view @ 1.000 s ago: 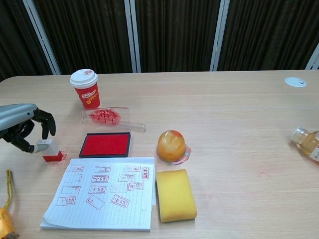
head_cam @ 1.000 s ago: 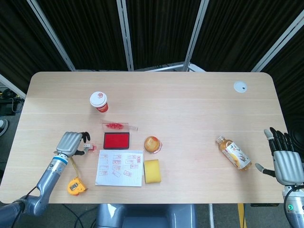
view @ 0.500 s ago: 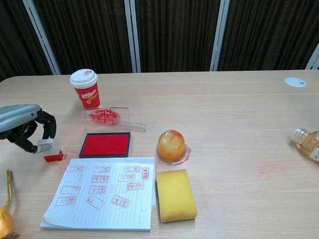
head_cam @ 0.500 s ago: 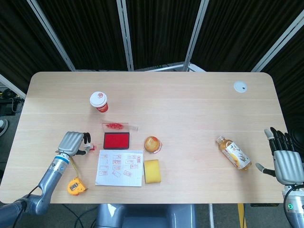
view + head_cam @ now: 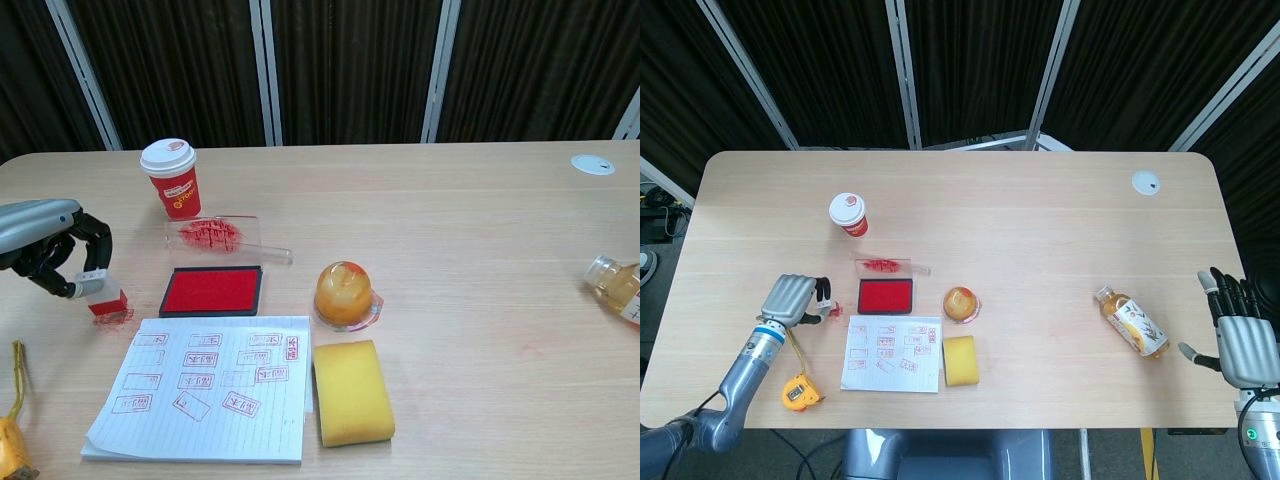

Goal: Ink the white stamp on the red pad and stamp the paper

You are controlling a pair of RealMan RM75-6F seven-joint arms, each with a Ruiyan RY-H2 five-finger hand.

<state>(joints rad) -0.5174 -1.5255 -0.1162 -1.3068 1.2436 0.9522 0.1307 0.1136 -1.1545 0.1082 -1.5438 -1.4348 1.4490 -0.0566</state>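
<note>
Wooden counter (image 5: 470, 260), stamped paper (image 5: 205, 385) near its front edge, red pad (image 5: 212, 290) just behind the paper, left robot hand (image 5: 45, 255) pinching the white stamp (image 5: 100, 295) left of the pad, right robot hand (image 5: 1243, 335) empty, fingers spread

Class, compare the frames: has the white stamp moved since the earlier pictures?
Yes. In the chest view the left hand has lifted the white stamp slightly and carried it toward the red pad.
</note>
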